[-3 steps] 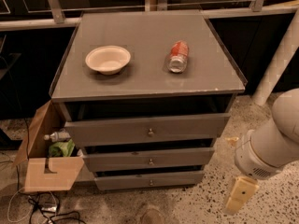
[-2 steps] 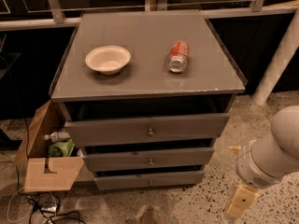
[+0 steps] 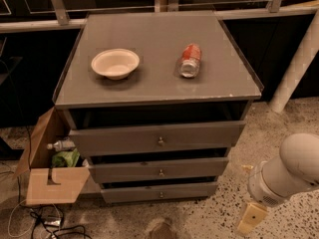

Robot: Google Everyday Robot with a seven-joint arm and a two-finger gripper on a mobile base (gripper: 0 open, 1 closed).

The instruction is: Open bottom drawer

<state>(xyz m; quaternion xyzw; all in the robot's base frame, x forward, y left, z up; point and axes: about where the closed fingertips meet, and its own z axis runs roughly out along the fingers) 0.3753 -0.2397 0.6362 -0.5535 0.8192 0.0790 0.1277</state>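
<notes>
Knob (image 3: 161, 194) on the bottom drawer (image 3: 129, 192) is small, hard, probably slippery: the only hold. Tool (image 3: 250, 218) hangs right of it, well apart; its state I cannot tell.

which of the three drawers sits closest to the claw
The bottom drawer, lowest with the slimmest front; the claw hangs low at its right, near the floor.

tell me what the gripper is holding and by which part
Nothing: the gripper hangs low, right of the cabinet, apart from the bottom drawer.
</notes>
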